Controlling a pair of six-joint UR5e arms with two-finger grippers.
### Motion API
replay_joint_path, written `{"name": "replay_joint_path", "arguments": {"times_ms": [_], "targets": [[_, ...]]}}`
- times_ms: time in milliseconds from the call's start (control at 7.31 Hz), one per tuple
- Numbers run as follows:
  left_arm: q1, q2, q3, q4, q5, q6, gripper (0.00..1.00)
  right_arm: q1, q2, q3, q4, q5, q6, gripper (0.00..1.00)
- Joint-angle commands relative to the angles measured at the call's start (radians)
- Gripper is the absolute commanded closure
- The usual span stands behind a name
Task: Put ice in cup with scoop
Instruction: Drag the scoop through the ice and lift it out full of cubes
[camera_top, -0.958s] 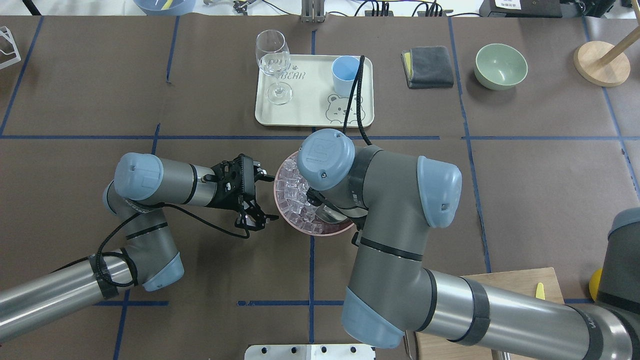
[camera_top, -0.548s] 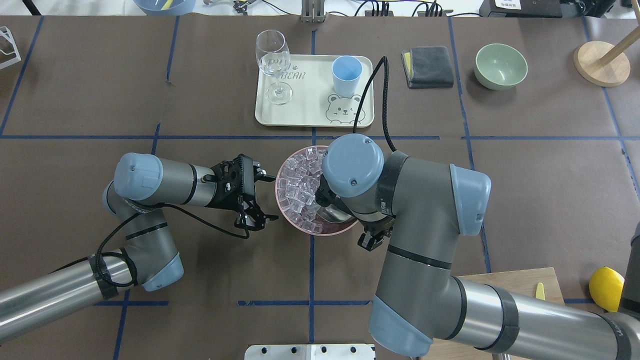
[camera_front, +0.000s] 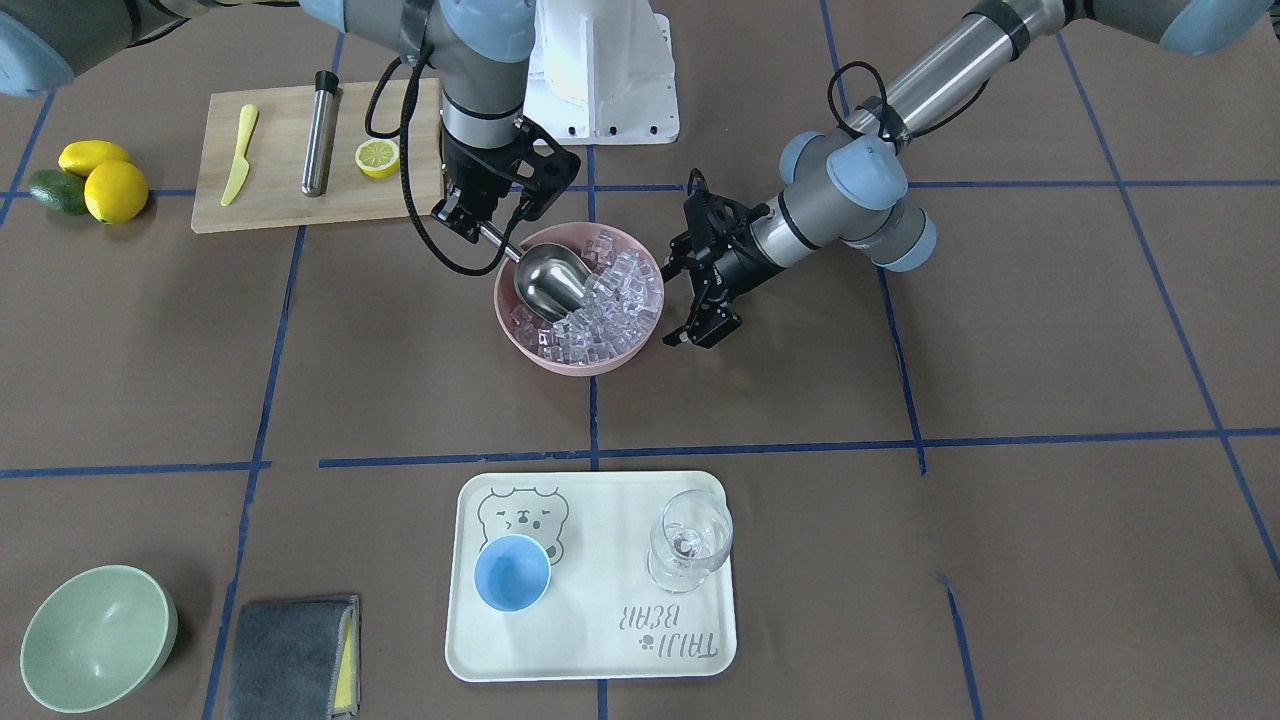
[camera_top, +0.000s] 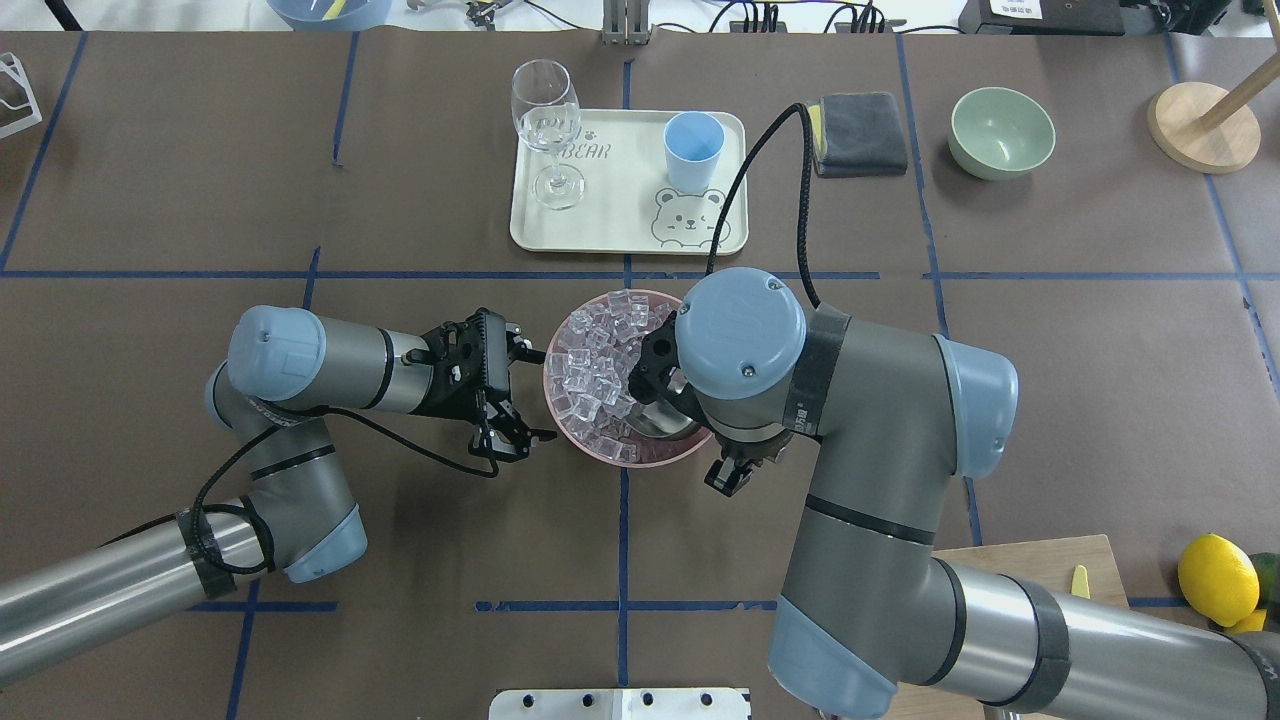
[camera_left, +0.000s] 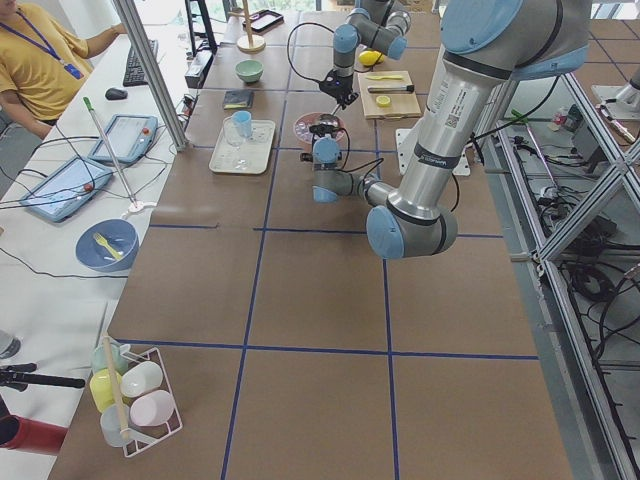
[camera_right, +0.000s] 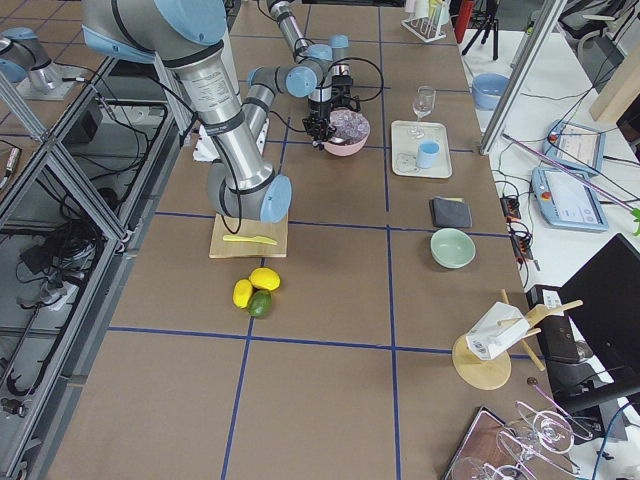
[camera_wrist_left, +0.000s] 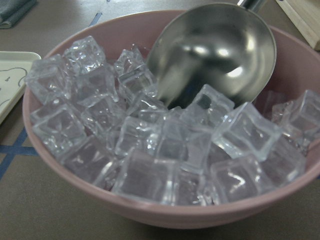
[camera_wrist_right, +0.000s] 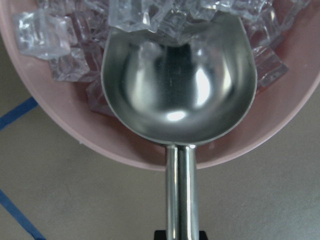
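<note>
Many cubes of ice (camera_front: 612, 298) heap in the mid-desk bowl (camera_front: 575, 366), so the right gripper (camera_front: 490, 226), pinching the empty scoop (camera_front: 548, 280), should dig low beneath them, while the left gripper (camera_front: 678, 308) hangs spread and the cup (camera_front: 511, 572) stands near the far edge.

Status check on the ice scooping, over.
Right claw shut on scoop, scoop empty, lip at the ice. Left claw open beside pink bowl. Cup empty on tray.

You could read just one print: "BEAR" on the cream tray (camera_top: 610, 225). The word printed with it was too unclear for you to read.
</note>
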Motion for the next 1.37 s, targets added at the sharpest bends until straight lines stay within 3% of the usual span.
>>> {"name": "replay_joint_path", "arguments": {"times_ms": [0,1232], "targets": [[0.000,0.000,0.000,0.000,0.000,0.000,0.00,0.001,-0.030,0.011,0.056,0.000,0.016,1.00],[0.000,0.002,0.000,0.000,0.000,0.000,0.00,0.009,-0.109,0.192,0.063,0.003,0.042,1.00]]}}
